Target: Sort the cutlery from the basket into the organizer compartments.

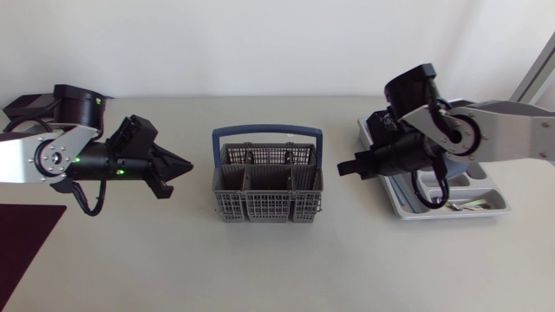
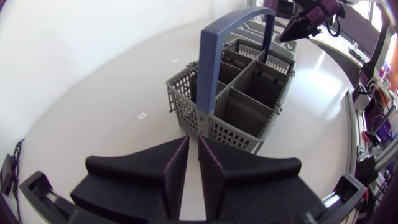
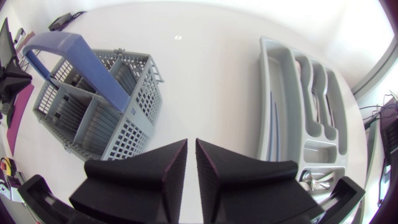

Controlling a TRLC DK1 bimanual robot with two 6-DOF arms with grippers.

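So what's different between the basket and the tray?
The basket is tall with mesh walls; the tray is shallow with smooth walls. The basket has a blue handle, the tray none. Cutlery lies in the tray; none shows in the basket. Both are grey with compartments.

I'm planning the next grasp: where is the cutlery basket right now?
In the head view the basket stands in the middle, between the left gripper and the right gripper, with the organizer further to the right.
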